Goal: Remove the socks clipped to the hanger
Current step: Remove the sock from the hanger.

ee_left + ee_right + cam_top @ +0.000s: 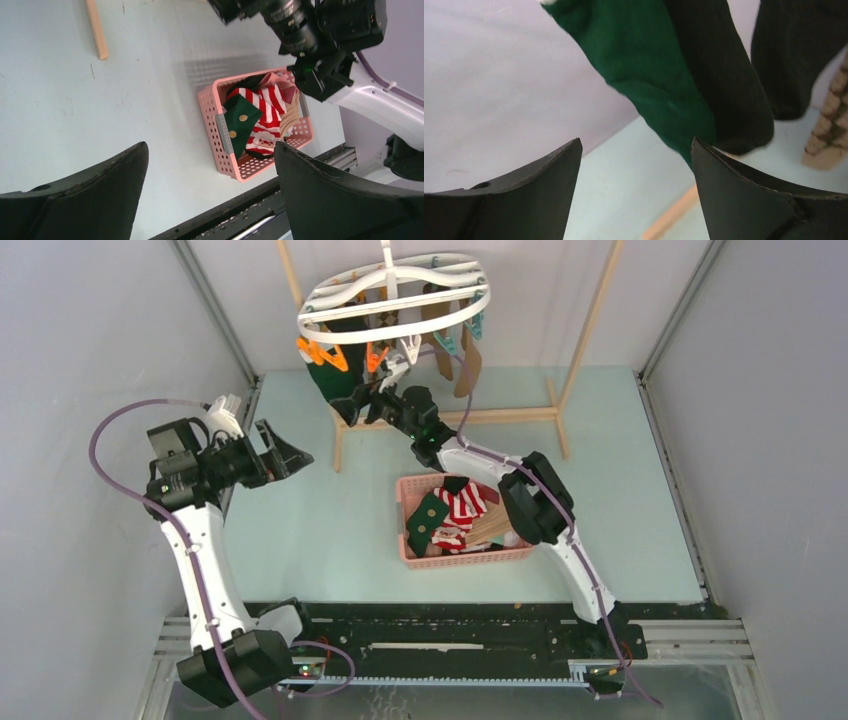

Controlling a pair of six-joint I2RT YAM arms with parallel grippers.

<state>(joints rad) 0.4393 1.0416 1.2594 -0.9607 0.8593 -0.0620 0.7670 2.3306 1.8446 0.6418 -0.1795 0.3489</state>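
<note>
The white oval hanger (395, 295) hangs at the back with orange and teal clothespins under it. A dark green sock (335, 375) and tan socks (466, 360) dangle from it. My right gripper (353, 405) is up beside the green sock. In the right wrist view the right gripper (636, 150) is open with nothing between its fingers. The dark green sock (649, 65) ends just beside the right finger, with black socks (729, 85) and a tan patterned sock (831, 125) behind. My left gripper (285, 452) (210, 147) hovers open and empty at the left.
A pink perforated basket (403, 530) (220, 130) stands mid-table holding a red-and-white striped sock (267, 107), a green one (242, 117) and others. The light wooden rack frame (500, 417) stands under the hanger. Grey walls close in on both sides.
</note>
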